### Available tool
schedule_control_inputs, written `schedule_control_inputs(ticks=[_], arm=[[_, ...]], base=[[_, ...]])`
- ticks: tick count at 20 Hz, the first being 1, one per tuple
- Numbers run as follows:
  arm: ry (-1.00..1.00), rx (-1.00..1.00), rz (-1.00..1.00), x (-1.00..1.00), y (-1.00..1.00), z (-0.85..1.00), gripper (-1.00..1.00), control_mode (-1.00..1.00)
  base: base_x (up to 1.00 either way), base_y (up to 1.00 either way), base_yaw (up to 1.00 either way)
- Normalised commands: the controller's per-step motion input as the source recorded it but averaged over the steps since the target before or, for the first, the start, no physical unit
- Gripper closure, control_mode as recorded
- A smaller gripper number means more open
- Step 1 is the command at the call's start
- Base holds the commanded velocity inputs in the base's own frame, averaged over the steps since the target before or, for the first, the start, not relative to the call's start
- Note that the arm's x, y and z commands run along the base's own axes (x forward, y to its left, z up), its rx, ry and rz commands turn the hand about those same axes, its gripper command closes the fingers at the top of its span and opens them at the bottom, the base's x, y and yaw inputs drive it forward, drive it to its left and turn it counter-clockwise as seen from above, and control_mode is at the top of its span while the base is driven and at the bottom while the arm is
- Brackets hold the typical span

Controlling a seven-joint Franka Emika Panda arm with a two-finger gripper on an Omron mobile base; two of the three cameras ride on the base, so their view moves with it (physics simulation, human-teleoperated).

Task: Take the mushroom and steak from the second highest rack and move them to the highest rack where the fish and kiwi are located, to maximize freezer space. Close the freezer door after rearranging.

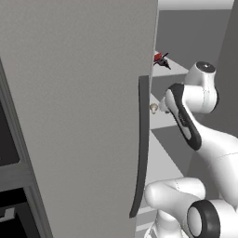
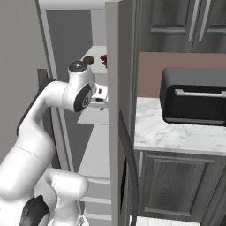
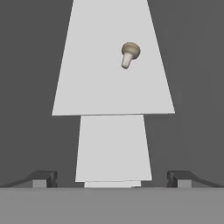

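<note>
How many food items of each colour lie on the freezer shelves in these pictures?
Tan mushroom: 1
Red steak: 1
Black fish: 1
Brown kiwi: 1
Total: 4

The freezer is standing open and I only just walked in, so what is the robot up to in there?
The arm is reaching into the open freezer with its gripper open and empty. The mushroom lies on the second highest rack, ahead of the fingers and not yet touched. Up on the highest rack sit the steak and the dark spiky fish. The freezer door is swung wide open.
</note>
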Motion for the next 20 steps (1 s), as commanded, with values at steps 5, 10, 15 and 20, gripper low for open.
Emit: schedule_control_inputs(ticks=[5, 10, 15, 20], arm=[[0.03, 0.0, 0.0, 0.24, 0.0, -0.55, -1.0, -1.0], [0.02, 0.01, 0.0, 0.25, 0.0, -0.54, -1.0, -1.0], [0.0, 0.09, -0.04, 0.37, -0.07, -0.24, -1.0, -1.0], [0.01, 0.09, -0.09, 0.43, -0.1, 0.0, -1.0, -1.0]], base=[[0.0, 0.0, 0.0], [0.0, 0.0, 0.0], [0.0, 0.0, 0.0], [0.0, 0.0, 0.0]])
